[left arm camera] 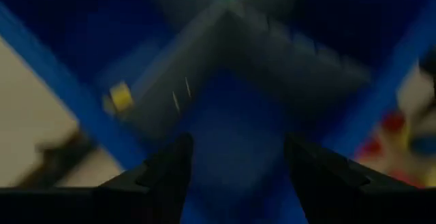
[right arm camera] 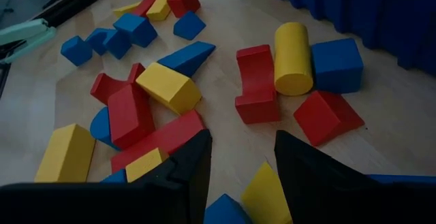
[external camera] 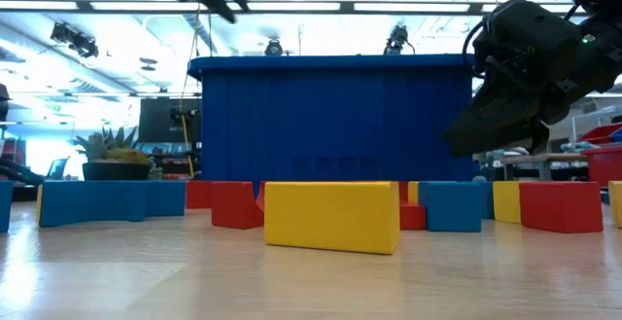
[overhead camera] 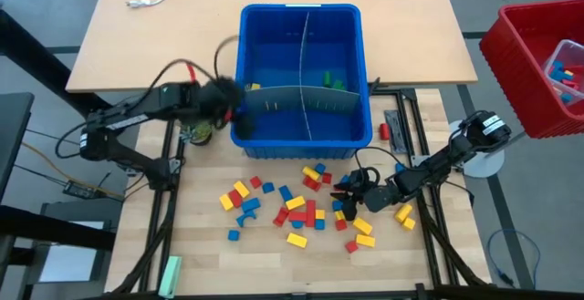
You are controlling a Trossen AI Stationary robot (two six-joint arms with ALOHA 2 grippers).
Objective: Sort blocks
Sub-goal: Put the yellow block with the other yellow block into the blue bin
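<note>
- Spreading under everything is the pale wooden tabletop [overhead camera: 201, 245], the shared surface where loose pieces wait and the container stands within both arms' reach.
- Sitting at the middle rear is a blue bin [overhead camera: 306, 72], split by grey dividers [overhead camera: 301, 99] into compartments so each colour can get its own; a few green pieces [overhead camera: 333, 81] lie in the far right one.
- Lying scattered in front of the bin are the blocks [overhead camera: 301, 211], red, yellow and blue, still unsorted.
- Hovering above the bin's near left corner, the left hand [overhead camera: 230, 110] is spread open and empty, apparently just past a drop; a yellow piece [left arm camera: 120, 97] shows inside.
- Hanging low over the pile's right side, the right hand [overhead camera: 351, 193] is closed on a block.
</note>
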